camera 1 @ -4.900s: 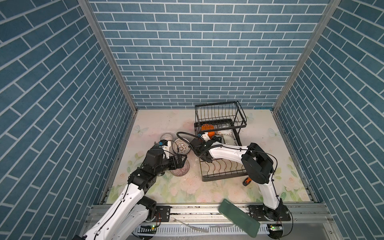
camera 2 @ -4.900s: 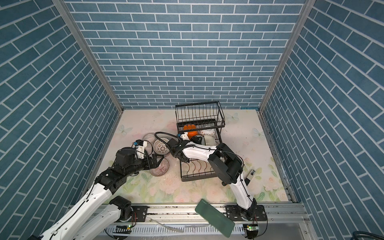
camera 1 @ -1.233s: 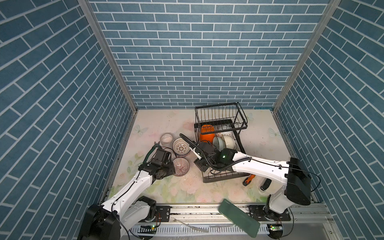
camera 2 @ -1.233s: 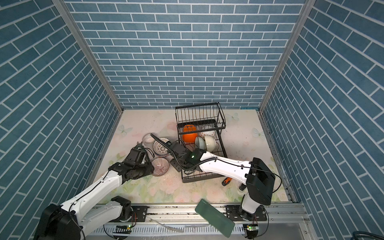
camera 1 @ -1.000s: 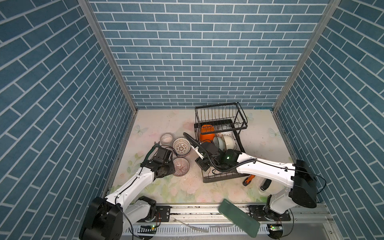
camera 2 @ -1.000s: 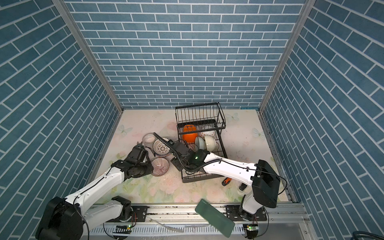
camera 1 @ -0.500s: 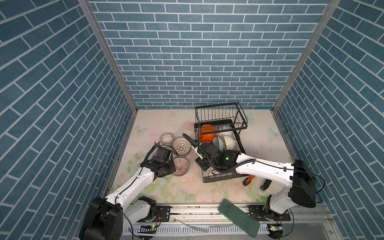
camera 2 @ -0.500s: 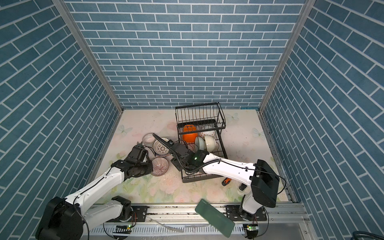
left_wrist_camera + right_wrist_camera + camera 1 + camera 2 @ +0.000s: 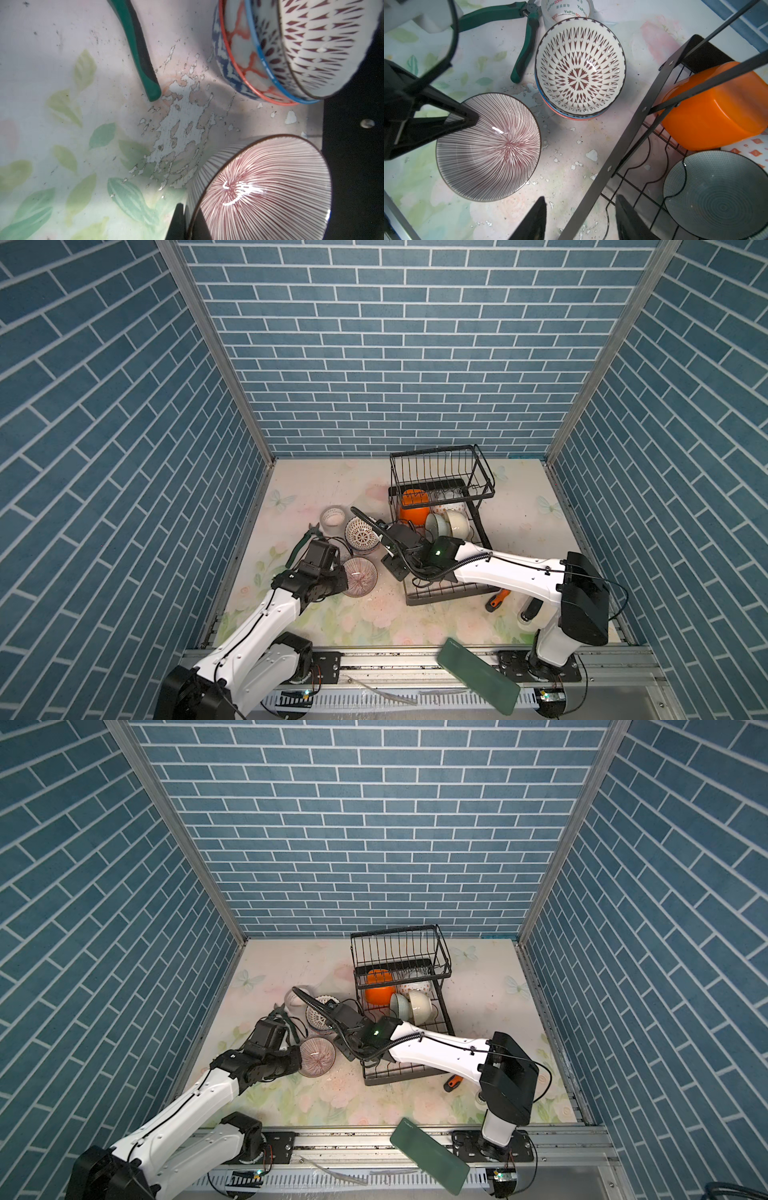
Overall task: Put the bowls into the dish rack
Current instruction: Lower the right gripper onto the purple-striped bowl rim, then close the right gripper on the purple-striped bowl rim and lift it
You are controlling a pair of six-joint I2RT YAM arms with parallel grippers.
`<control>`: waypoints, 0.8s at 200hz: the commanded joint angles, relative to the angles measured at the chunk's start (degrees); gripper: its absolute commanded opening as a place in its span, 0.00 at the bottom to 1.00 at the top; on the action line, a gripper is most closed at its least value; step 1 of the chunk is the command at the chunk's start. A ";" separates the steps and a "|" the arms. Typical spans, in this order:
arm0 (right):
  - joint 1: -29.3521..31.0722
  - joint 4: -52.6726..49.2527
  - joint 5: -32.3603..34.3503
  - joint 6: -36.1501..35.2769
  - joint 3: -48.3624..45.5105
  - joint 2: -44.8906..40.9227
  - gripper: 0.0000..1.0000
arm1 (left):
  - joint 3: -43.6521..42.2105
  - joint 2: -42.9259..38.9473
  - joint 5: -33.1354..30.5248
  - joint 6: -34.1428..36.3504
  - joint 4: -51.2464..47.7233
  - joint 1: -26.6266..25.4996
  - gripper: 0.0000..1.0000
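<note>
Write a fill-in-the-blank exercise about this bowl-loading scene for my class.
1. The left gripper is shut on the striped bowl's ____.
2. The right gripper hangs ____, holding nothing.
3. Inside the dish rack lies a plastic bowl coloured ____.
4. Beside the stacked bowls lie green-handled ____.

Missing words: rim; open; orange; pliers.

This is a robot lab cell dressed as a kitchen corner: three panels (image 9: 374,344) printed with blue brick, joined by bare metal posts (image 9: 219,352), box in the rack (image 9: 436,470) on a worn floral surface (image 9: 332,481). In front of the rack, two white arms (image 9: 511,572) are bolted to a metal rail (image 9: 374,668). Pliers (image 9: 525,52) and tape (image 9: 564,12) lie to the rack's left in both top views.
</note>
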 commanded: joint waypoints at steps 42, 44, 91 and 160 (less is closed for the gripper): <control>0.63 -4.53 -2.79 3.51 10.45 4.64 0.47 | 5.09 -7.64 2.30 0.56 -4.81 0.28 0.00; 0.70 -4.68 -2.85 3.55 10.75 4.80 0.46 | 5.28 -7.72 2.28 0.63 -4.96 0.28 0.00; 1.07 -6.98 -4.73 3.55 14.32 6.48 0.43 | 9.25 -8.66 2.26 0.78 -6.61 0.19 0.00; 1.25 -8.94 -2.38 4.51 15.70 8.85 0.37 | 11.26 -6.99 2.90 0.56 -4.66 -0.19 0.00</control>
